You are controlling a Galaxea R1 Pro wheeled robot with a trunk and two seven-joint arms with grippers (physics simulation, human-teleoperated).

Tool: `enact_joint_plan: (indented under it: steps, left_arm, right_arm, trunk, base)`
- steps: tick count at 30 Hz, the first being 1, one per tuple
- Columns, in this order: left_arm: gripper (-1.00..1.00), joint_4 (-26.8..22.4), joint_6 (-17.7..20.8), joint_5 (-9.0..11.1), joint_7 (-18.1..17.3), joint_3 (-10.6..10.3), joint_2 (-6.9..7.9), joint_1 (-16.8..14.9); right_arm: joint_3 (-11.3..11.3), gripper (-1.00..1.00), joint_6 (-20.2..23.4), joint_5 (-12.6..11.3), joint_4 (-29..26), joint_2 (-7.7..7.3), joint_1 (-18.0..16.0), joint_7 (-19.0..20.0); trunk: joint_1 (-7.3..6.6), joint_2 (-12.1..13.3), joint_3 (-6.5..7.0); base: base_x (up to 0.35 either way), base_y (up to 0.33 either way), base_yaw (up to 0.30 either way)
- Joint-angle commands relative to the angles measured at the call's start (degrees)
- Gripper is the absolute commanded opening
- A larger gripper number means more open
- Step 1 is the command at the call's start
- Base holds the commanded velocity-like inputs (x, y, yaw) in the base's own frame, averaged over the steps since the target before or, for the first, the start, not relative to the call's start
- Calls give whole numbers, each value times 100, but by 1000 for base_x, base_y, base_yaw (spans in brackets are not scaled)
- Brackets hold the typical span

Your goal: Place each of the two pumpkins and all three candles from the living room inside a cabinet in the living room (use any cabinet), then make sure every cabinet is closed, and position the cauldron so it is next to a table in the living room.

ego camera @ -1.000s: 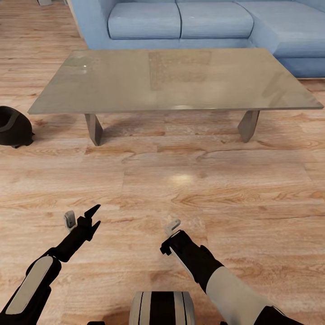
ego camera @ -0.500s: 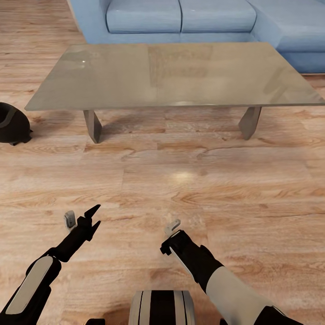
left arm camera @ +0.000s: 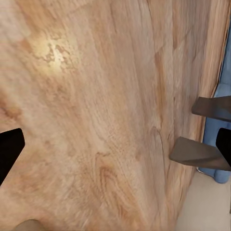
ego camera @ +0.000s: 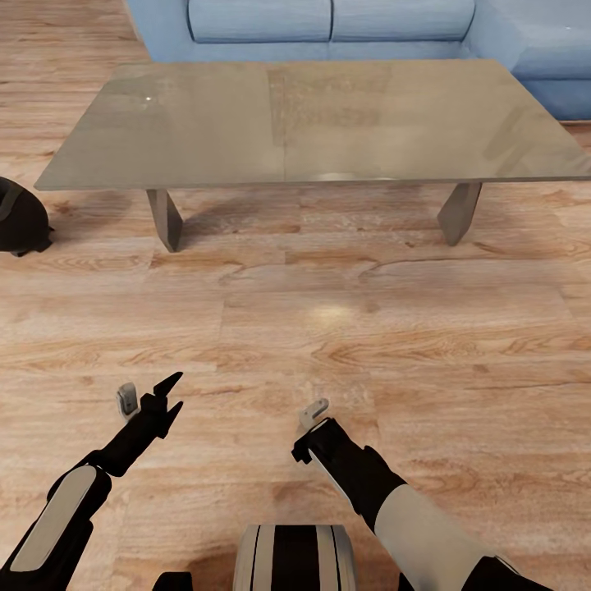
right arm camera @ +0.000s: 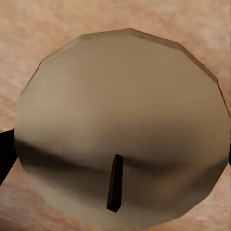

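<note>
**A:** Where was the candle (right arm camera: 120, 120)?

**B:** In the right gripper (ego camera: 310, 439). The wrist view looked straight down on its round top and black wick (right arm camera: 114, 190), with the jaws closed against its two sides, so I judged it gripped and not just hovered over. The left gripper (ego camera: 171, 396) hung low over the floor (ego camera: 328, 328), jaws spread wide with nothing between them.

**A:** And ahead of the robot?

**B:** A low grey table (ego camera: 312, 185), its top bare, with a blue sofa (ego camera: 328, 16) behind it. The cauldron (ego camera: 20, 222) sat on the floor off the table's left end, near it but apart.

**A:** So the step was a carry?

**B:** That was my reading: take the candle to the cabinet. To do it well, turn the base slowly, keep the right arm tucked in and the candle upright, and steer wide of the table legs (ego camera: 164, 220). The cauldron needed room too, since a knock could push it away from the table.
</note>
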Motion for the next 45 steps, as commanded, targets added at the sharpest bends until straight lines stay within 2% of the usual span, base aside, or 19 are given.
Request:
enact_joint_plan:
  steps: [1, 2, 3, 13, 24, 28, 33, 45]
  left_arm:
    - [100, 1, 35, 37, -6, 8, 0, -2]
    - [100, 1, 35, 37, -6, 8, 1, -2]
    - [100, 1, 35, 37, -6, 8, 2, -2]
    - [100, 1, 35, 37, -6, 8, 0, -2]
    - [100, 9, 35, 37, -6, 10, 0, -2]
    - [100, 10, 35, 37, -6, 8, 1, -2]
    - [100, 10, 35, 37, -6, 8, 0, -2]
    - [100, -39, 35, 35, -6, 1, 8, -2]
  right_arm:
    - [15, 100, 21, -82, 0, 0, -1, -36]
    - [15, 100, 21, -82, 0, 0, -1, -36]
    - [15, -100, 21, -82, 0, 0, -1, -34]
    - [15, -100, 21, -90, -17, 0, -1, -26]
    - [-7, -100, 138, -91, -440, -2, -1, -27]
    - [-19, -100, 529, -160, -915, -1, -1, -27]
    - [-26, -100, 660, -176, -1291, 0, 32, -27]
    - [-56, -100, 1123, -179, -1765, -22, 43, -27]
  trunk:
    - [-1, -1, -4]
    - [-1, -1, -4]
    - [-1, -1, -4]
    - [-1, -1, -4]
    - [-1, -1, -4]
    - [-1, -1, -4]
    - [-1, -1, -4]
    - [-1, -1, -4]
  base:
    - [0, 0, 0]
    - [0, 0, 0]
    - [0, 0, 0]
    - [0, 0, 0]
    - [0, 0, 0]
    - [0, 0, 0]
    - [0, 0, 0]
    - [0, 0, 0]
